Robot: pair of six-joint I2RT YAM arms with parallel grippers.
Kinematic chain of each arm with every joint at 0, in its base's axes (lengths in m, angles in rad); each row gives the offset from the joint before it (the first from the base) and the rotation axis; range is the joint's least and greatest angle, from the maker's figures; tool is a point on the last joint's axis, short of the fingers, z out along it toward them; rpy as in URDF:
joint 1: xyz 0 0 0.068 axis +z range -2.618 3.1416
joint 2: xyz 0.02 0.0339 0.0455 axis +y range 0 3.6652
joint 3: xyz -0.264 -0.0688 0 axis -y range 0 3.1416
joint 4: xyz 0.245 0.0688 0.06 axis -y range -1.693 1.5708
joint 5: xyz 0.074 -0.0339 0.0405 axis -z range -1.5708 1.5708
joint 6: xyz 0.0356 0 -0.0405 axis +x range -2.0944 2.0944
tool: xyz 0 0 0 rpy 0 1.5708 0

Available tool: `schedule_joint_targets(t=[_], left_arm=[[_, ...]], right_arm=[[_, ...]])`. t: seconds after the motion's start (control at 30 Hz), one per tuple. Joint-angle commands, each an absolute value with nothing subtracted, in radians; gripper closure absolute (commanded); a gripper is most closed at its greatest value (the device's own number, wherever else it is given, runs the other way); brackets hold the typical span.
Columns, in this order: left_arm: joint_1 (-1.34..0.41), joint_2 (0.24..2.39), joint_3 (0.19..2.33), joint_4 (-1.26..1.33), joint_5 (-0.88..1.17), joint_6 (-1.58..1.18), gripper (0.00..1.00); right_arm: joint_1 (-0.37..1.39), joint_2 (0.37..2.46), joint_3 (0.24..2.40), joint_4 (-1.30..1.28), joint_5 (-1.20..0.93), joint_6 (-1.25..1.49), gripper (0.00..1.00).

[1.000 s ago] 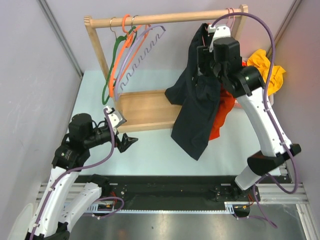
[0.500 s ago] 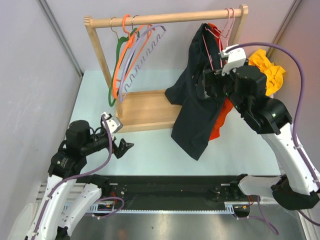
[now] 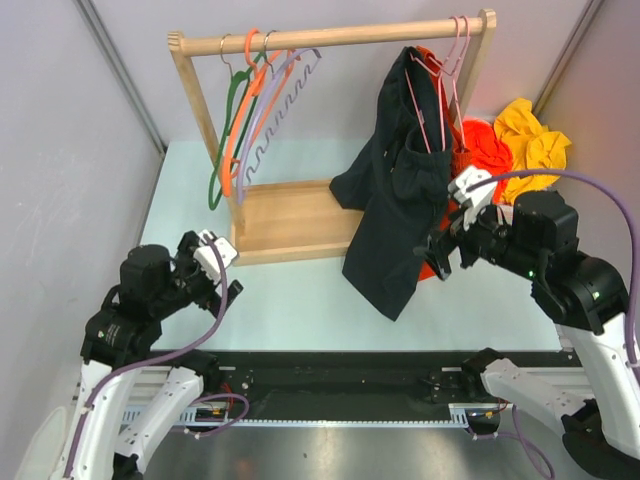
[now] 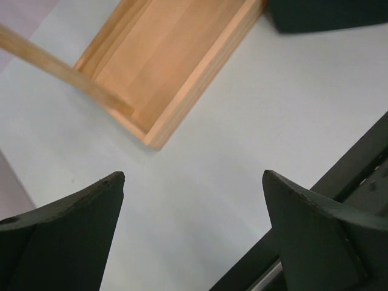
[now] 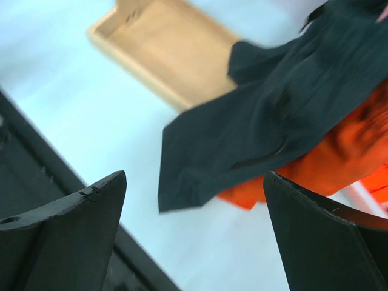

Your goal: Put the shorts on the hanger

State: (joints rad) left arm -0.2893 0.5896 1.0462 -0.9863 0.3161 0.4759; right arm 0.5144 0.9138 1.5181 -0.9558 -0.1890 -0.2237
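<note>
The dark shorts (image 3: pixel 395 195) hang from the pale-pink hanger (image 3: pixel 440 85) on the wooden rail (image 3: pixel 330 38), draping down over the stand's base to the table. They also show in the right wrist view (image 5: pixel 260 127). My right gripper (image 3: pixel 438 252) is open and empty, well above the table beside the shorts' right side, apart from them. My left gripper (image 3: pixel 225 290) is open and empty near the table's front left, above bare table in the left wrist view (image 4: pixel 194 182).
Green, orange and lilac hangers (image 3: pixel 250 120) hang at the rail's left end. The wooden base tray (image 3: pixel 290 215) lies under the rail. Orange shorts (image 3: pixel 480 150) and a yellow garment (image 3: pixel 530 135) lie at the back right. Grey walls close both sides.
My right gripper has let go near the hanger and drawn back down and toward the front. My left arm has pulled back to the front left. The shorts stay hanging.
</note>
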Motion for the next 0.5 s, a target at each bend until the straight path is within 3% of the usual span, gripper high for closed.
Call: schedule_joint_targets(t=[0.0,0.47], left_arm=[[-0.279,0.520,0.991,-1.065,0.140,0.560,0.00],[-0.281,0.413,0.867,-1.074,0.058,0.598,0.00]], right_arm=[[0.494,0.855,1.450,-1.074,-0.313,-0.322,0.00],[0.390,0.758,1.382,-1.132,-0.334,-0.295,0.00]])
